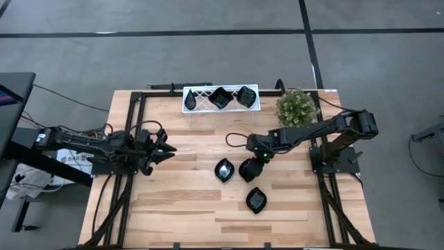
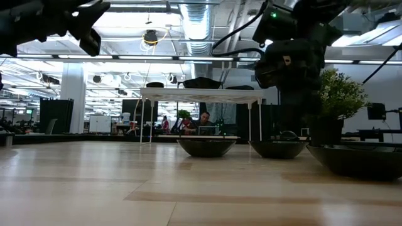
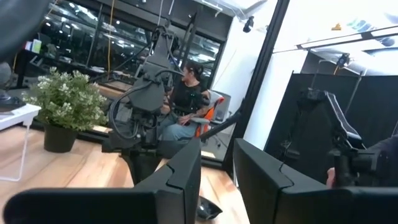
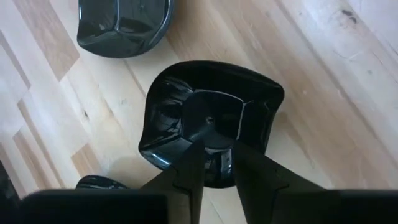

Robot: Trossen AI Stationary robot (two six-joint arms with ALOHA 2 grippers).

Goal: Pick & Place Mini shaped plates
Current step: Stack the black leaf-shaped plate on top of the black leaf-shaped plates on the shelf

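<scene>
Three glossy black mini shaped plates lie on the wooden table: a leaf-shaped one [image 1: 224, 170], a wavy-edged square one [image 1: 248, 171] [image 4: 211, 118], and another [image 1: 256, 200] nearer the near edge. Three more plates [image 1: 220, 97] [image 1: 245, 96] sit in the white wire rack [image 1: 198, 99]. My right gripper [image 1: 255, 160] [image 4: 217, 163] hangs over the square plate, partly open. My left gripper [image 1: 166, 148] [image 3: 217, 180] waits open above the table's left side, touching nothing. My right gripper does not yet hold the wavy-edged square plate. The rim shows in the narrow gap between the two fingers [image 4: 193, 165]. The fingers come from above, pointing down. In the low view the plate [image 2: 278, 148] rests on the table.
A small green bushy plant [image 1: 297, 107] stands by the table's far right corner, close to my right arm. The rack stands at the far edge, its left part holding a plate. Bare wood lies in front of my left gripper. A person [image 3: 186, 99] sits beyond the table.
</scene>
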